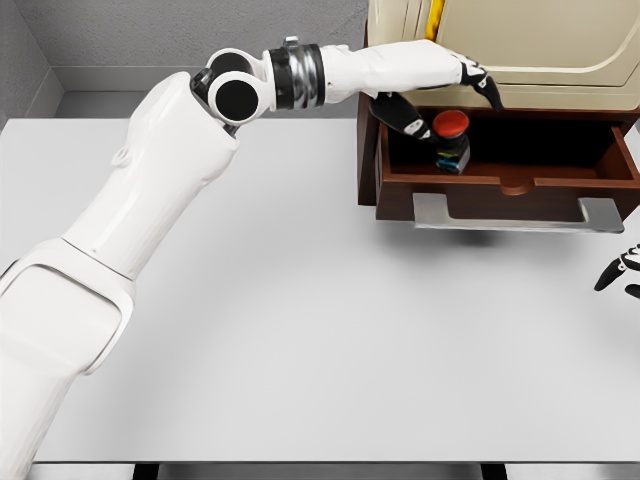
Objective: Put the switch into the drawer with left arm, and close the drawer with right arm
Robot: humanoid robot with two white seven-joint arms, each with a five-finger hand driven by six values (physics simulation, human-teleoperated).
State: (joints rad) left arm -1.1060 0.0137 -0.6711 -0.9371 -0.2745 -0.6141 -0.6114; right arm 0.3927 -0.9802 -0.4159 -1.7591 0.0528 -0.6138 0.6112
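Observation:
The switch, a black body with a red button on top, stands upright inside the open brown drawer, toward its left side. My left arm reaches across the table, and the left hand hovers just over the switch. Its thumb hangs to the switch's left and its fingers spread to the right, not closed on it. The drawer is pulled out, with a silver handle along its front. Only the fingertips of my right hand show at the right edge, relaxed and holding nothing, below and right of the handle.
The drawer belongs to a cream cabinet standing at the back right of the white table. A grey wall runs behind the table. My left upper arm crosses the table's left half.

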